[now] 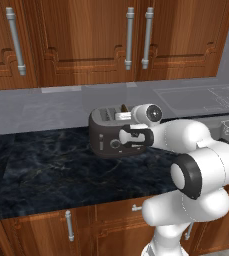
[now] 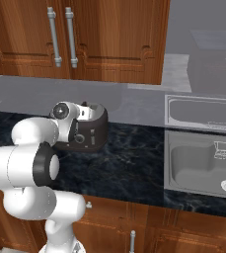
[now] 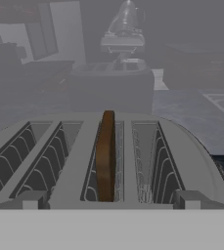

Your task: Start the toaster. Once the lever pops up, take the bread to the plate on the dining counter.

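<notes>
Arm bent at the elbow, forearm reaching out level over the black counter (image 1: 51,170); wrist turned down above the toaster (image 1: 106,137). Gripper (image 3: 108,201) just over the toaster's top, fingers spread wide apart, one fingertip (image 3: 31,199) at each side, nothing between them.

Toaster sits near the back of the counter, against the grey wall. Bread (image 3: 105,161) stands upright in the third slot from the left in the hand view, top edge just proud of the slot.

Wood cabinets (image 1: 86,40) above, drawers below. Sink (image 2: 203,168) set in the counter to the right.
</notes>
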